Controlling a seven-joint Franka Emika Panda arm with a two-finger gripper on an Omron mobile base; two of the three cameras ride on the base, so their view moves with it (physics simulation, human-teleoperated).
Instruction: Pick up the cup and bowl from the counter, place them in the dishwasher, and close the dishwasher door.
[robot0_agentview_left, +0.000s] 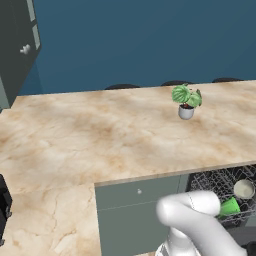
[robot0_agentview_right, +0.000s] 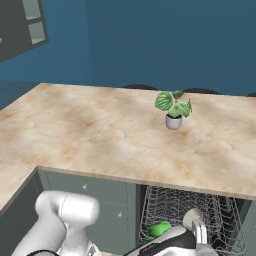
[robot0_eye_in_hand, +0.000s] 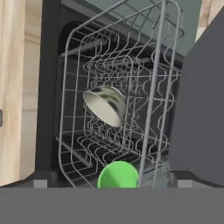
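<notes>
The dishwasher stands open under the counter, its grey wire rack pulled into sight. The cream-white bowl leans on its side in the rack, also seen as the bowl and the bowl. The green cup lies in the rack nearer my hand; the cup and the cup show from the base too. My gripper hangs just in front of the rack, open, its fingertips wide apart and holding nothing. The dark grey dishwasher door is open.
A grey-white pot with green leaves stands toward the back of the counter. Grey-green cabinet fronts flank the dishwasher on the left. A dark wall cabinet hangs at the far left.
</notes>
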